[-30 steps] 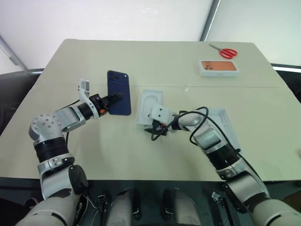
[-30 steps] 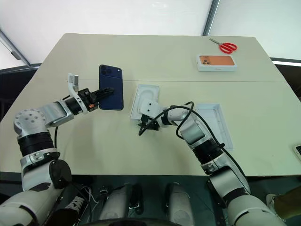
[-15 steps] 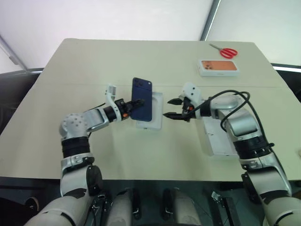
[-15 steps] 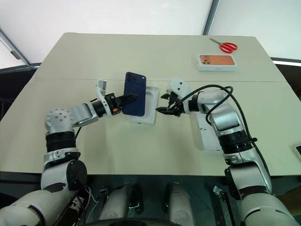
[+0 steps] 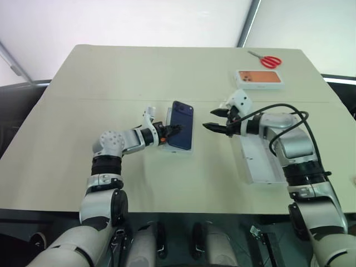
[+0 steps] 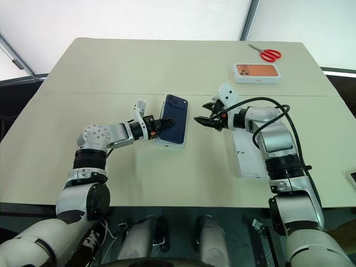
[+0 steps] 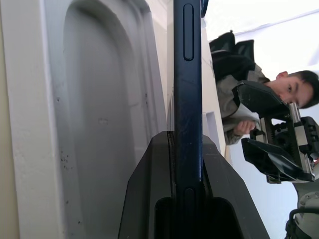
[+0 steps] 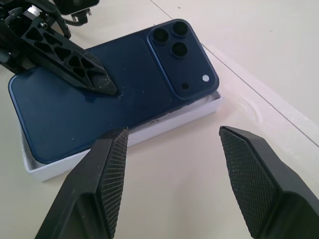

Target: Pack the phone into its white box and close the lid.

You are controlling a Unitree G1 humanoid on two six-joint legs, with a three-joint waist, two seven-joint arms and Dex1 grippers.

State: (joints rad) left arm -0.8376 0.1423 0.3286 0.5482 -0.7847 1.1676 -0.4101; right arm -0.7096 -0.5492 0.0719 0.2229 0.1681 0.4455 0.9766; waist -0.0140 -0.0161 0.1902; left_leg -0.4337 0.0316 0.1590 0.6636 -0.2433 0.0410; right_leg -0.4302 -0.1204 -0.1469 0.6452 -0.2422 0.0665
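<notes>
While the left end effector grips the phone flat over the box, lower it in before release; right end effector spread, at 3 o'clock.

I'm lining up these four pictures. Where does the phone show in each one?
Left eye view: phone, centre, over the white box.
Right eye view: phone, centre.
Left wrist view: phone edge-on, mid-frame.
Right wrist view: phone, upper left.
Shared landmark: the left gripper holding it.

Left gripper gripping phone over white box, right gripper open
</notes>
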